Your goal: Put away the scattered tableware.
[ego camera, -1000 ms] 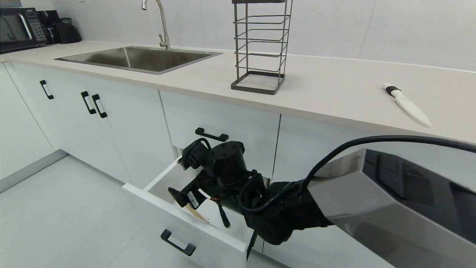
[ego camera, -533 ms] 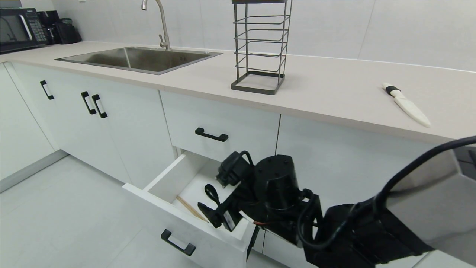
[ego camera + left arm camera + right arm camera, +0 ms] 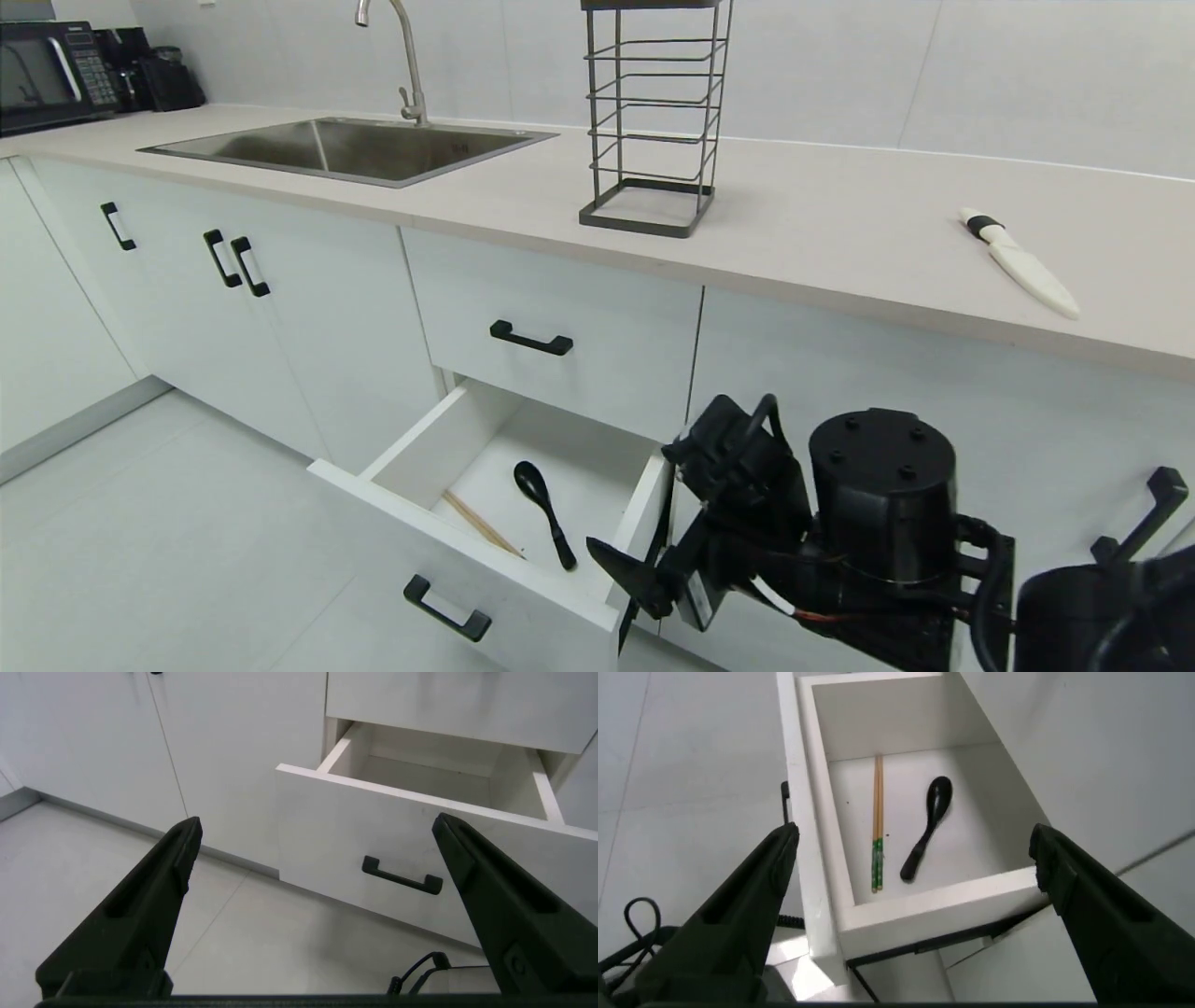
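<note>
Right gripper (image 3: 649,583) gapes wide and empty, just right of the open drawer (image 3: 523,607). Left gripper (image 3: 316,826) is wide too, well back from the drawer's front. Risk: rising toward the knife (image 3: 1019,262), far right on the counter, the arm could clip the drawer's side. Count: 1 spoon (image 3: 544,511) and 2 chopsticks (image 3: 481,523) inside, 1 knife outside.

The open drawer (image 3: 420,446) holds a black spoon (image 3: 546,513) beside chopsticks (image 3: 481,525); the counter (image 3: 822,224) bears a white knife (image 3: 1019,263) and wire rack (image 3: 644,227).

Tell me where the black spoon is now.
In the head view, the black spoon lies flat inside the open lower drawer, just right of the chopsticks, apart from them.
</note>
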